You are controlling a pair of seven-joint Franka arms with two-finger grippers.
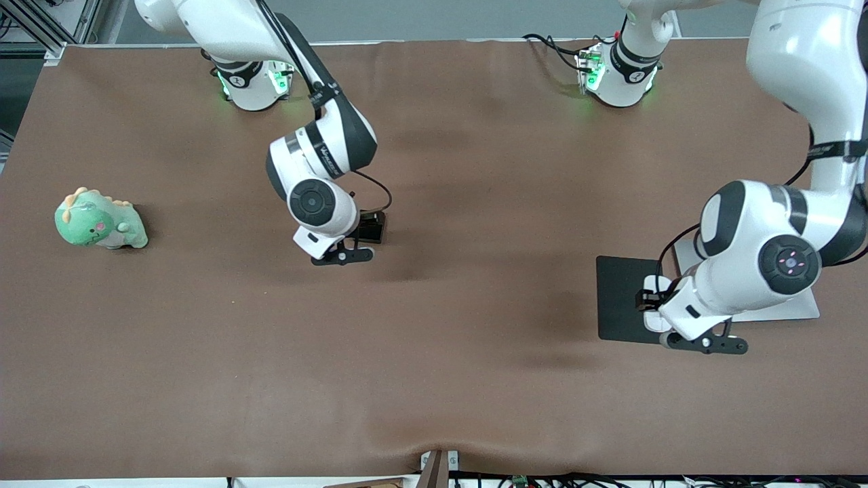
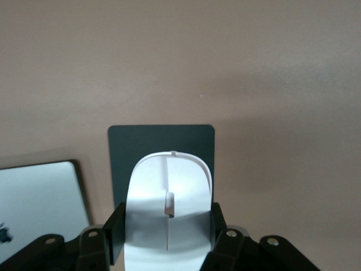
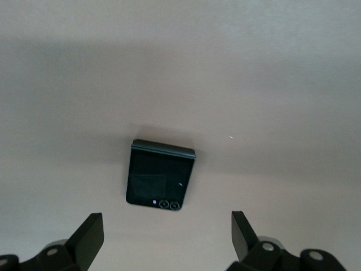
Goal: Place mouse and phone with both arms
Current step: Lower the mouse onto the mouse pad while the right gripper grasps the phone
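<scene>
Mouse (image 2: 168,212) clamped in left pincer (image 2: 166,240) over pad (image 2: 161,144).

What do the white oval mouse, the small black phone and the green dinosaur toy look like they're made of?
The white oval mouse, clamped in the left gripper, looks like smooth glossy plastic with soft reflections. The small black squarish phone, lying on the table under the open right gripper, seems to be dark glass or polished plastic; it glints faintly. The green dinosaur toy looks like soft matte plush.

Brown-covered table (image 1: 475,379), grey floor along the top edge
</scene>
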